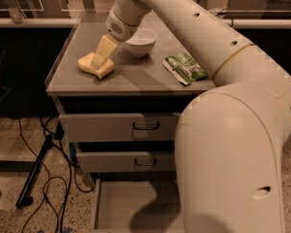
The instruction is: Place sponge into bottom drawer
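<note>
The pale yellow sponge (pixel 94 66) lies on the left part of the grey cabinet top (pixel 136 74). My gripper (pixel 100 60) reaches down from the white arm and hovers open just above the sponge, not yet touching it. The bottom drawer (pixel 128 203) is pulled out at floor level, a shallow grey tray with a bare floor, partly hidden on the right by my arm's large white elbow.
A white bowl (pixel 141 41) stands just right of the gripper. A green snack bag (pixel 185 68) lies on the right of the top. The two upper drawers (pixel 121 126) are closed. Black cables and a stand leg (pixel 35 178) lie on the floor at left.
</note>
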{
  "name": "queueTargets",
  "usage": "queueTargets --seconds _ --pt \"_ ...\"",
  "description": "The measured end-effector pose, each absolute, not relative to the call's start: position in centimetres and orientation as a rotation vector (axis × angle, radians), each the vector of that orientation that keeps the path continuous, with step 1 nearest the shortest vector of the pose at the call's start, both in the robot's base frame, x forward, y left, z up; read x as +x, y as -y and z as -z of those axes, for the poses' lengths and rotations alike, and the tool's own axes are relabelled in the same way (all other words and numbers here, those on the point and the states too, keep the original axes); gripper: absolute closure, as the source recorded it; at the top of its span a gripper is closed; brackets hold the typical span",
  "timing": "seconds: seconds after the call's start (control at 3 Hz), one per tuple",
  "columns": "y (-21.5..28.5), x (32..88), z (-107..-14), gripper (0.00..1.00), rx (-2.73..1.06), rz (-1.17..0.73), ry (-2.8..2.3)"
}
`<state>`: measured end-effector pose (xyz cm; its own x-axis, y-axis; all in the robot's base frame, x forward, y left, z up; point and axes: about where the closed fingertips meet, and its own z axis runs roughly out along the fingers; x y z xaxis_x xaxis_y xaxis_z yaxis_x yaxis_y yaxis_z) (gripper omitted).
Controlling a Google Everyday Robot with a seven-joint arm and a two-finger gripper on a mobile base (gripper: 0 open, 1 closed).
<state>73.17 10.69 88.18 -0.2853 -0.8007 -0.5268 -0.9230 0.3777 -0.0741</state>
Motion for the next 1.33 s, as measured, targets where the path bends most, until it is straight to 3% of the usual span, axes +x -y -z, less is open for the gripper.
queueTargets --seconds 1.33 --pt "-13.0 74.0 -86.4 0.00 -1.543 -0.442 -2.128"
